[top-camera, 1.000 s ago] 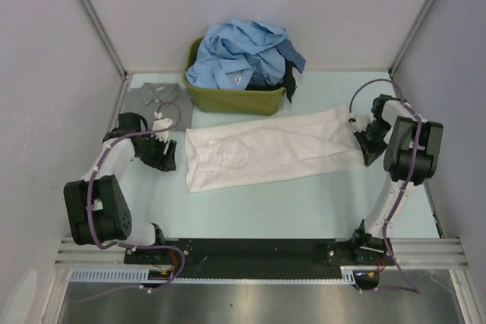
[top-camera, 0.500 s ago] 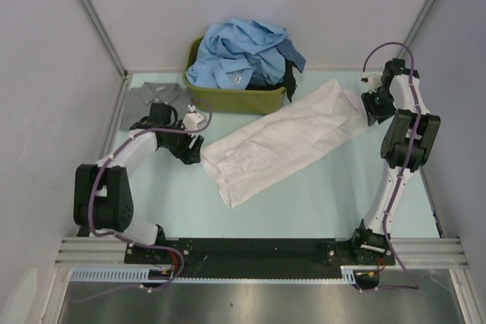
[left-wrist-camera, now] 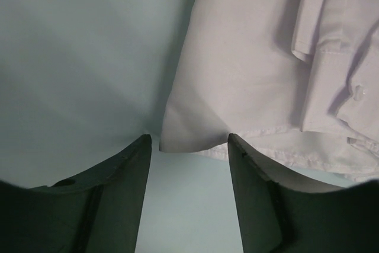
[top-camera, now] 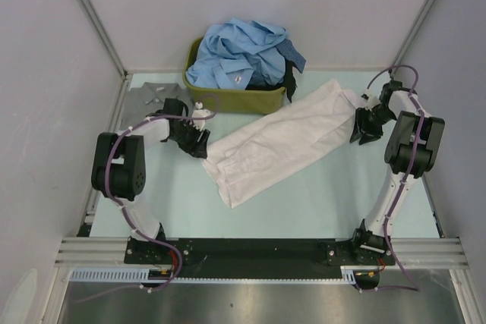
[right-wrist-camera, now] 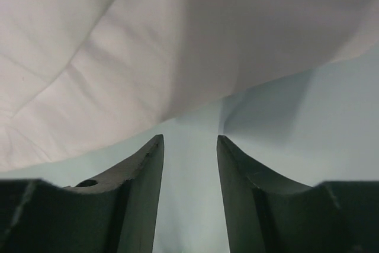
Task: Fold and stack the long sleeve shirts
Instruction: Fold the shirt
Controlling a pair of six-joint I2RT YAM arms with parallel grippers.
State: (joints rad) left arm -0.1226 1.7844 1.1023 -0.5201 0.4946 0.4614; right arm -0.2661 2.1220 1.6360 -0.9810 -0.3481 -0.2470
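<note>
Top external gives us the white shirt (top-camera: 285,138) lying as a long slanted band across the table (top-camera: 304,202). Its far end is beside the right gripper (top-camera: 363,128), and its upper-left edge is at the left gripper (top-camera: 199,142). The widest bare stretch of table lies between the shirt's near edge and the arm bases. At the back, the olive tub (top-camera: 228,99) stands near the shirt's upper edge, heaped with light blue shirts (top-camera: 239,55) and a dark shirt (top-camera: 291,81) draped over its right corner. A grey shirt (top-camera: 156,95) lies flat just left of the tub, and the side walls stand close to both arms. The white shirt looks folded lengthwise and softly creased. Left wrist shows us the claw standing wide, with a corner of the shirt lying right at the gap between the fingers (left-wrist-camera: 127,170), though we see no pinch on it. Bare table spreads to the left, and layered hems and a buttoned cuff (left-wrist-camera: 358,92) lie to the right. Right wrist shows us a narrower gap between the fingers (right-wrist-camera: 142,170), with nothing in it. The shirt's rumpled edge lies just ahead of the tips, with bare table to the right.
</note>
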